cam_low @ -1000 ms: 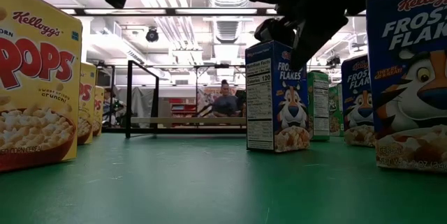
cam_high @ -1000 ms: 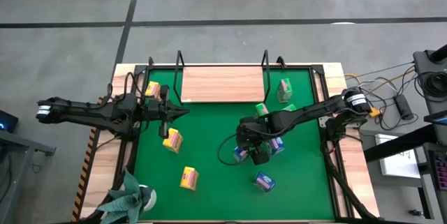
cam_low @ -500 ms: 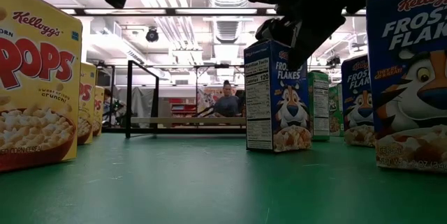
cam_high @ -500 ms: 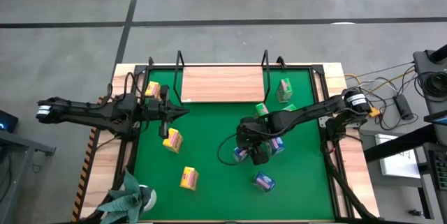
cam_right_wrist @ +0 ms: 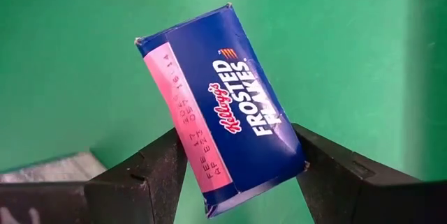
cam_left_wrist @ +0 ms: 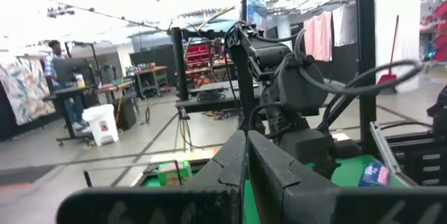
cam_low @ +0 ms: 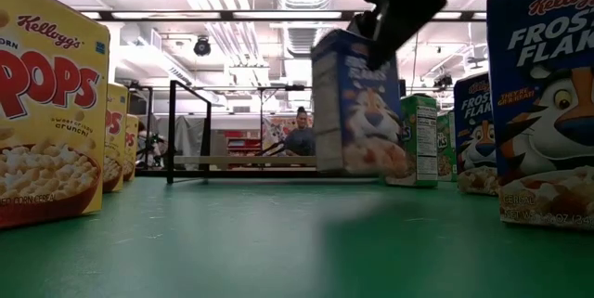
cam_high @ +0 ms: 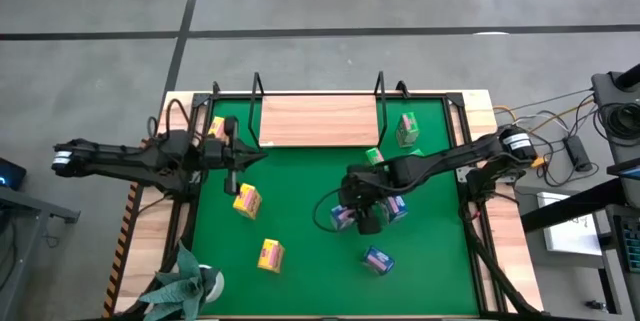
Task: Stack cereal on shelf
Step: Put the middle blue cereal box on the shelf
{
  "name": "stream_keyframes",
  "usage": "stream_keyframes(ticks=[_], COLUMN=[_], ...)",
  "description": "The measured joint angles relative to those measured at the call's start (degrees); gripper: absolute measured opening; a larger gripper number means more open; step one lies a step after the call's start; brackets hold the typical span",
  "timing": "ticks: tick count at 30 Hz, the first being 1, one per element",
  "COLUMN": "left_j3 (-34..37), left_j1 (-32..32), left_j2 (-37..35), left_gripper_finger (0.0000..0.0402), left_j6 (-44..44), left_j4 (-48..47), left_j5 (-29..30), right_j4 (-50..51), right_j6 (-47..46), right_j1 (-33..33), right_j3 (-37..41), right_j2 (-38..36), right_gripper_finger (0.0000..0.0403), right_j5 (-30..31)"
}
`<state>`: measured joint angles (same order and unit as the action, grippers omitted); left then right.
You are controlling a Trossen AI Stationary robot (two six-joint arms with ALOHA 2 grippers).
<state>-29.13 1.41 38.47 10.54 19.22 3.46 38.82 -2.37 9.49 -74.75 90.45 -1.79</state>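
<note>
Fingers [cam_right_wrist: 150,175] of the right gripper [cam_right_wrist: 237,172] are clamped on opp. sides of a small blue cardboard Frosted Flakes cereal box [cam_right_wrist: 220,109], seen from above in the right wrist view, box top skewed relative to the fingers. Low view: same blue box [cam_low: 357,103] hangs clear of the green mat [cam_low: 278,242], tilted, with the gripper on its upper end. High view: right gripper [cam_high: 362,209] is over mid-mat, right of centre, box [cam_high: 345,217] showing at its left edge.

Left gripper [cam_left_wrist: 246,175]: fingers shut together, nothing between them. High view puts it [cam_high: 245,158] near the mat's left side, just off the front left corner of the light wooden shelf board with black wire uprights [cam_high: 318,120], which lies at the mat's far edge, bare.

Other cereal boxes, high view:
- Yellow-orange box [cam_high: 217,128] at far left, beside the left arm.
- Second yellow-orange box [cam_high: 246,200] just below the left gripper.
- Third yellow-orange box [cam_high: 270,255] nearer the front edge, well apart from the shelf.
- Green box [cam_high: 407,128] standing right of the shelf, beside its right upright.
- Second green box [cam_high: 374,157] partly under the right arm; a further green piece next to it, cannot tell detail.
- Blue box [cam_high: 397,207] touching or just beside the right gripper's right side; cannot tell which.
- Blue box [cam_high: 377,260] standing near the front, right of centre.

Potted plant w/ spiky leaves [cam_high: 185,283] at the table's front left corner. Low view: a person [cam_low: 299,136] seated in the room beyond the table.
</note>
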Motion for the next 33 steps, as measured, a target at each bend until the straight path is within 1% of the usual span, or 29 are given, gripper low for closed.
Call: stream_keyframes(ticks=[3,8,14,16,22,26,28,33], left_j3=[-1.39,-4.46,-7.36,-7.57,-5.49,-5.17,-4.88,-4.58], left_j1=[0.00,-0.02,-0.02,-0.02,-0.02,-0.02,-0.02,-0.01], left_j2=[-0.20,-1.03,-3.25,-3.96,-6.74,-8.12,-8.80,-9.04], left_gripper_finger=[0.0000,0.0000,0.0000,0.0000,0.0000,0.0000,0.0000,0.0000], left_j6=[2.68,6.01,7.44,7.44,7.95,8.10,8.07,8.07], left_j4=[-1.61,-6.67,-14.85,-16.01,-16.44,-16.33,-16.94,-17.76], left_j5=[0.01,0.62,4.79,5.86,7.15,7.15,7.15,7.15], right_j4=[0.15,0.40,0.37,0.26,0.53,4.95,6.31,8.61], right_j6=[-1.07,-1.45,-2.10,-2.06,-0.20,2.50,2.86,0.30], right_j1=[-0.51,-1.62,-4.44,-5.67,-9.68,-11.74,-12.24,-12.61], right_j3=[-2.00,-6.89,-12.79,-14.66,-20.10,-23.38,-24.12,-24.14], right_j2=[-0.10,0.01,0.09,0.40,2.84,4.55,5.08,5.36], right_gripper_finger=[0.0226,0.0226,0.0226,0.0226,0.0226,0.0226,0.0226,0.0226], right_j5=[1.75,1.98,1.91,1.92,1.85,1.25,0.70,0.30])
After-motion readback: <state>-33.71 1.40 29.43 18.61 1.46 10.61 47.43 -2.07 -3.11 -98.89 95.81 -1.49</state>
